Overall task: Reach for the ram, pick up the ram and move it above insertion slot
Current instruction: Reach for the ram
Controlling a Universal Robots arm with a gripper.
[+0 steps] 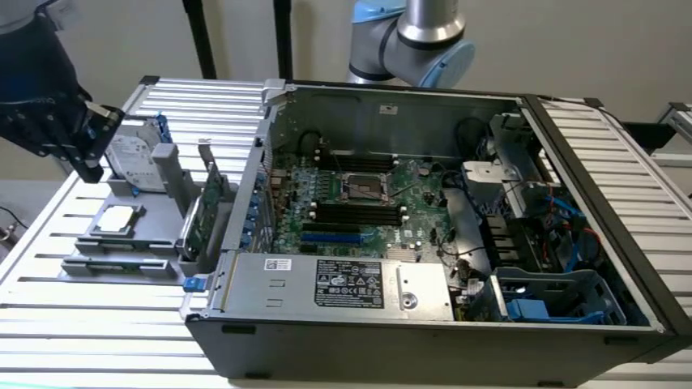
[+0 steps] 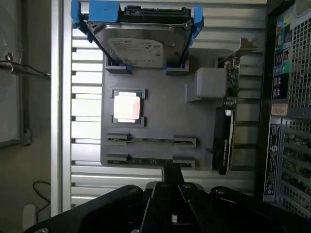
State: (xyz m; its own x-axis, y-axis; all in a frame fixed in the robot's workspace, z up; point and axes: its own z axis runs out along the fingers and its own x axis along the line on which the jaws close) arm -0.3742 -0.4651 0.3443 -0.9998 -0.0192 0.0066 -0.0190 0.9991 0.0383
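gripper (image 2: 171,171): matt black | ram (image 2: 150,160) just ahead of gripper: dull green circuit board | holder (image 2: 165,111): matt grey plastic | hard drive (image 2: 146,46) farthest off: shiny metal | frame (image 2: 92,12): blue plastic | table (image 2: 86,104): ribbed bright metal

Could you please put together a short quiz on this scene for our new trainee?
1. True or false: the gripper is holding the ram.
2. What sits in the blue frame on the grey tray? A) a hard drive B) a fan C) a battery
3. Fill in: the grey tray stands at the exterior view's ___ of the computer case.
Key: 1 false, the ram lies in its holder on the grey tray, close to the gripper. 2 A. 3 left.
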